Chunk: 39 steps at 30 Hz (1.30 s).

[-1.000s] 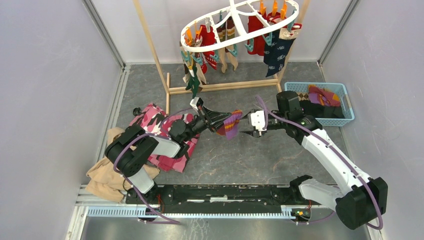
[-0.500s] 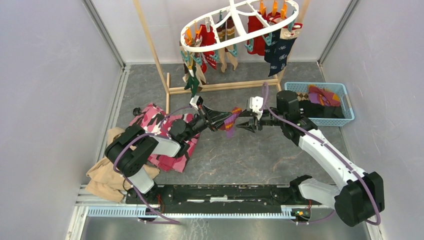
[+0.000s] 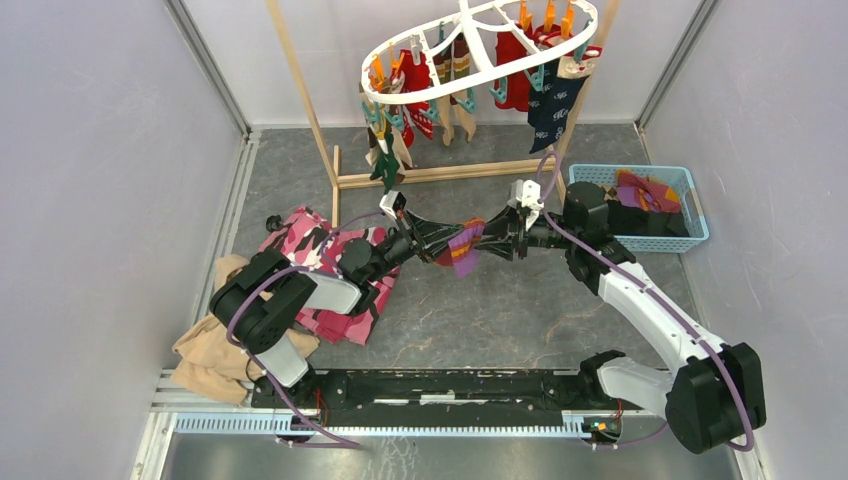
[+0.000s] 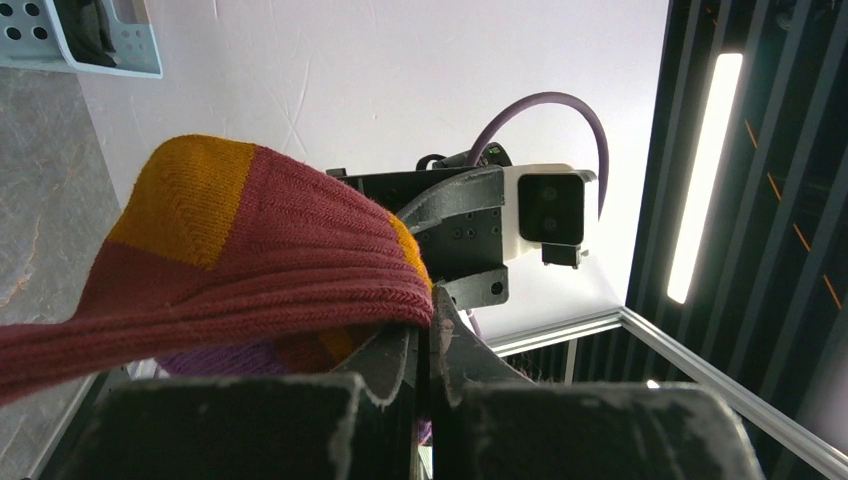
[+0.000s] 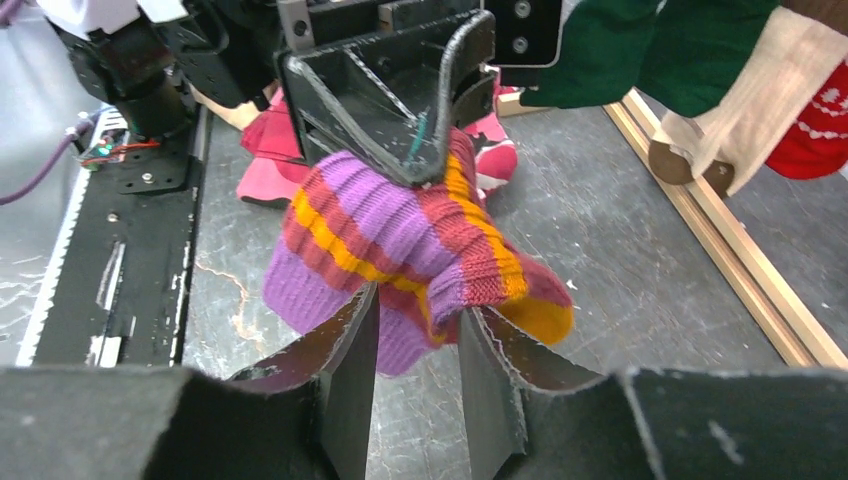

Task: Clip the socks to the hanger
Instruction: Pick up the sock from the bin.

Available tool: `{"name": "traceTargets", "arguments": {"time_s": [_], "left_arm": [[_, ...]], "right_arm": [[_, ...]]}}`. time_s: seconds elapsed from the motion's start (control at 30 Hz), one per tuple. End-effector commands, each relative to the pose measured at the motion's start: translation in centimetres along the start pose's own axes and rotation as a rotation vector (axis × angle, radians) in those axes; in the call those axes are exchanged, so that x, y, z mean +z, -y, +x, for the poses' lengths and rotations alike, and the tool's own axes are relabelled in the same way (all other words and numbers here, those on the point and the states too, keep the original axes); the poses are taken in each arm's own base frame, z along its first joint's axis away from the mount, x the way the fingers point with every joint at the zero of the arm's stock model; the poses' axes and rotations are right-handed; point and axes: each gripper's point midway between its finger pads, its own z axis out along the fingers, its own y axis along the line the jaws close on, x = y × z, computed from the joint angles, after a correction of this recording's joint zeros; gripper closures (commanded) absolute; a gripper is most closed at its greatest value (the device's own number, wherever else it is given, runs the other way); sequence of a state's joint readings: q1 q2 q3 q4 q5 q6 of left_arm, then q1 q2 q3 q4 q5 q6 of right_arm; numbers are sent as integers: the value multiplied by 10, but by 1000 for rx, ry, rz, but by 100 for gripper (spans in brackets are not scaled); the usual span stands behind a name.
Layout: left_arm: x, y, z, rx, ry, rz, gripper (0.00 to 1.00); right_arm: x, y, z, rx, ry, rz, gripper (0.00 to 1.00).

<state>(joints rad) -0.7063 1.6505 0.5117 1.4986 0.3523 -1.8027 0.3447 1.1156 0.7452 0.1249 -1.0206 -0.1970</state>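
The main risk was in the handover. The sock (image 5: 400,225), purple and maroon with yellow stripes, hung in the air at the middle of the top view, above the worktop (image 3: 480,320). Only the left fingers (image 3: 430,236) held it, shut tight on one bunched edge. The right fingers (image 5: 350,365) stood partly open with a fold of the sock between them. They seemed to touch the cloth, but the wrist view did not show whether they pressed it. If the left fingers let go before the right ones closed well, the sock would probably fall to the worktop. A grip on such a thick fold could also leave no free edge to fasten on the hanger (image 3: 368,88), which hung at the top of the frame, well apart from the sock.

Both arms reached toward the centre, low and nearly level, with their fingers pointing at each other, tip almost to tip.
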Motion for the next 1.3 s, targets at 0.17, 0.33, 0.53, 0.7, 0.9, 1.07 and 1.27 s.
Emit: {"name": "traceTargets", "arguments": {"time_s": [0.17, 0.33, 0.53, 0.7, 0.9, 1.07, 1.27], "left_arm": [[6, 25, 8, 140, -47, 95, 98], [6, 19, 8, 200, -55, 79, 90], [-18, 15, 6, 394, -46, 65, 56], [-46, -19, 1, 706, -60, -139, 34], [-82, -37, 7, 1287, -116, -311, 23], [-92, -42, 53, 1786, -262, -151, 21], [-95, -55, 35, 2438, -281, -226, 12]], "right_arm": [[0, -12, -18, -6, 54, -64, 87], [-1, -6, -17, 17, 47, -32, 100], [-14, -4, -25, 32, 71, -26, 100], [-22, 0, -31, 37, 87, -14, 100], [-24, -2, -32, 37, 88, -39, 100], [-25, -3, -32, 35, 86, -53, 100], [-25, -4, -30, 39, 84, -59, 100]]}}
